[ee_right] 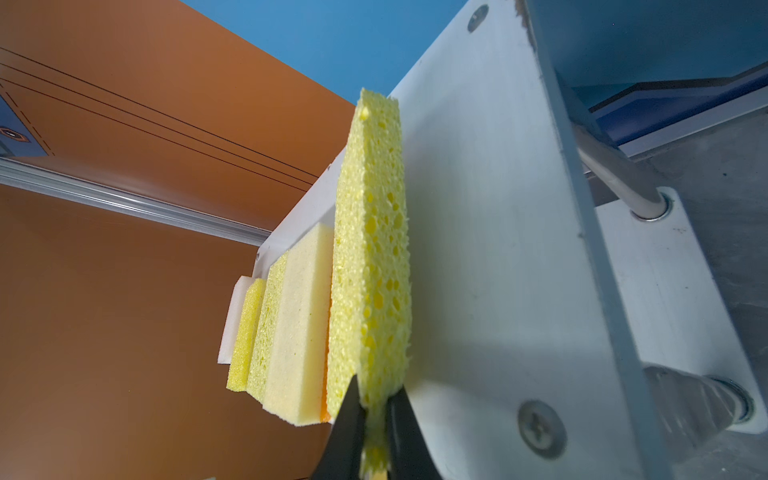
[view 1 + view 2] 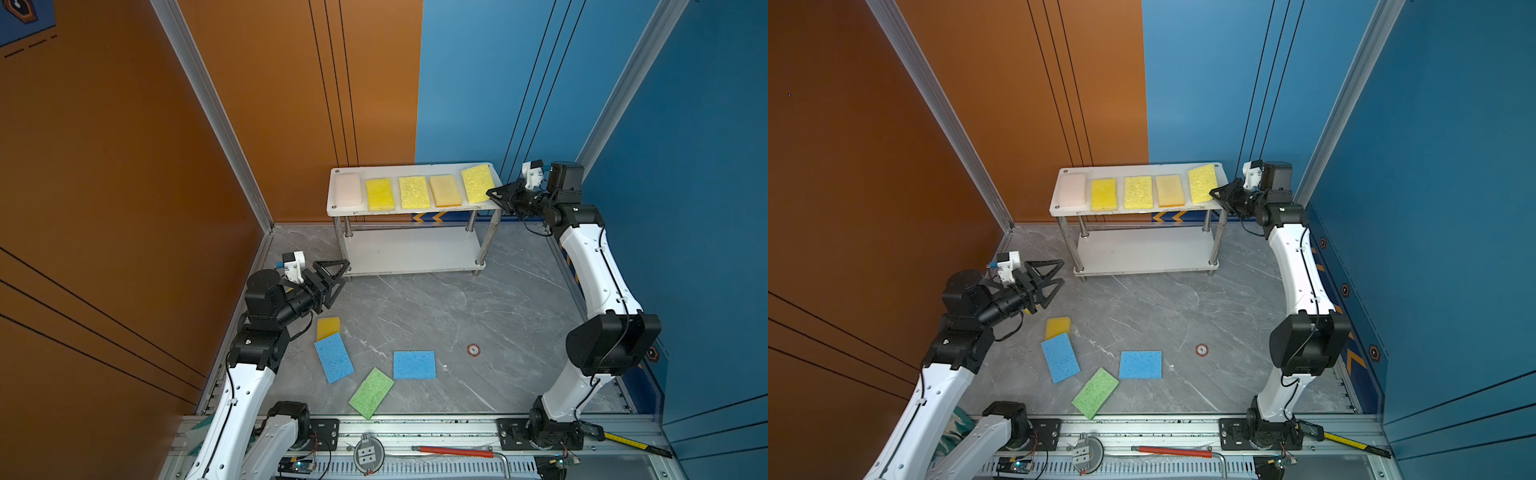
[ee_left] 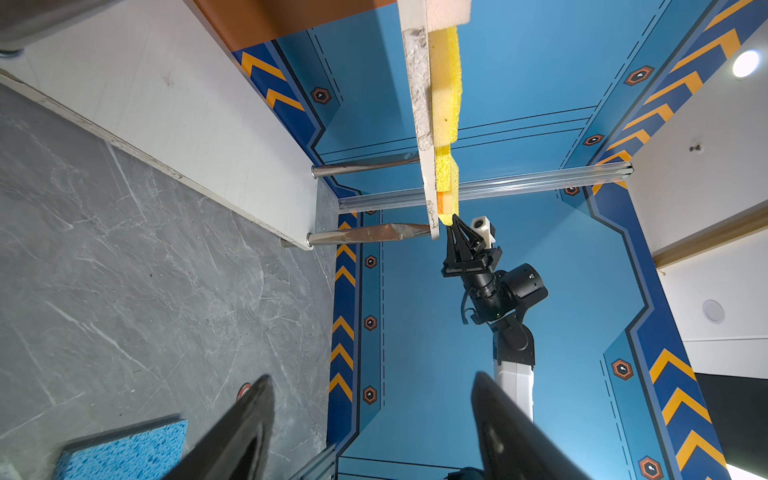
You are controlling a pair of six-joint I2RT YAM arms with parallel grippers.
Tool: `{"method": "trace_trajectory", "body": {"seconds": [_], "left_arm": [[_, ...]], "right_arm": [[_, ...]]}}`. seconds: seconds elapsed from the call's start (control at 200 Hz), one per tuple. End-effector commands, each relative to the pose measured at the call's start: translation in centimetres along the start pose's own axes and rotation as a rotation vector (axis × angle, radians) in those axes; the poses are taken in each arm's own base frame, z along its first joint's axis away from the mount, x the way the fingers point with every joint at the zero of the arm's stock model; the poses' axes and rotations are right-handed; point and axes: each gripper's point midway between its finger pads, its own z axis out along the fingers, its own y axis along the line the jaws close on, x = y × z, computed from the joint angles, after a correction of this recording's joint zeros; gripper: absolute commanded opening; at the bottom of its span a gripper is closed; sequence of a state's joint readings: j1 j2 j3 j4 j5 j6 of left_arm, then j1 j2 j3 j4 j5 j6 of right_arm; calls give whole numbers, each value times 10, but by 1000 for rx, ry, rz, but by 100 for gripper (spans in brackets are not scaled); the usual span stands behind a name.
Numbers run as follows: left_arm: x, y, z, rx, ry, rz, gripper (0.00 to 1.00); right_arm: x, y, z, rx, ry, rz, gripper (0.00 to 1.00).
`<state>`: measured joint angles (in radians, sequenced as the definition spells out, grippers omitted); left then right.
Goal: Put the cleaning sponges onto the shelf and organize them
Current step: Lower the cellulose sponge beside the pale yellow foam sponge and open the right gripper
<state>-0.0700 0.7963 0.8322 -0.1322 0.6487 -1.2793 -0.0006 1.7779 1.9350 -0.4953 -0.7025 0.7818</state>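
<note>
The shelf [image 2: 415,212] stands at the back, with a pinkish-white sponge [image 2: 348,190] and three yellow sponges lying flat in a row on its top board. At the board's right end my right gripper [image 2: 492,193] is shut on a corner of a porous yellow sponge [image 1: 374,249], which rests on the board, angled. My left gripper [image 2: 338,272] hangs open and empty by the lower board's left corner. On the floor lie a yellow-orange sponge [image 2: 328,327], two blue sponges [image 2: 333,357] [image 2: 414,364] and a green sponge [image 2: 371,392].
The shelf's lower board [image 2: 411,251] is bare. A small round marker [image 2: 473,350] sits on the grey marble floor. On the front rail lie a red-handled tool [image 2: 453,451] and a yellow measuring tool [image 2: 631,444]. Walls close in on the left, back and right.
</note>
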Motion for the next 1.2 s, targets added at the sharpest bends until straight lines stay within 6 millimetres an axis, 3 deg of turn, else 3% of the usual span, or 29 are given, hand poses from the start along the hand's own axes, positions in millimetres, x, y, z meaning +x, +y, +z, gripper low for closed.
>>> {"method": "trace_trajectory", "body": {"seconds": [0.0,0.195,0.596,0.971,1.191], "left_arm": [[1,5,-3,-5,2,4,75],[0,8,-3,-10,-5,-1,75],[-4,8,-1,-8,-18,-4,75],[-5,10,-2,-11,-27,-8,75],[-5,10,-2,-14,-27,-7,75]], "right_arm": [[-4,4,1,3,-11,-24,19],[-6,3,0,7,-16,-28,38],[-5,4,-14,36,-33,-54,57],[12,-16,-18,184,7,-155,63],[10,-14,-21,199,-4,-177,67]]}}
